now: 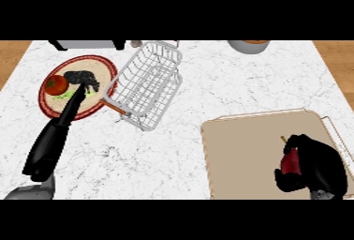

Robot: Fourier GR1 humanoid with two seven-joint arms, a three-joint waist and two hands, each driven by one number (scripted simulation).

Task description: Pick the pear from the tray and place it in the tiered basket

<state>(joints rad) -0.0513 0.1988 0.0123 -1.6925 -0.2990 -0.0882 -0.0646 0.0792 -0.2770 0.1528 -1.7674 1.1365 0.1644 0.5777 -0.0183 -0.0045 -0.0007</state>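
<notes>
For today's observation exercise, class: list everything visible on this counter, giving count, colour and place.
counter: one, white marbled, fills the view
tray: one, beige, lower right
pear: one, dark red, over the tray
tiered basket: one, white wire, left of centre
plate: one, red-rimmed, upper left
tomato: one, red, on the plate
appliance: one, grey, top edge left
container: one, grey, top edge right
left hand: one, black, over the plate
right hand: one, black, curled round the pear

No legible text, label, brand, number or sign anywhere: not on tray (242, 159), tiered basket (149, 86), plate (83, 58) or marble counter (228, 84).
</notes>
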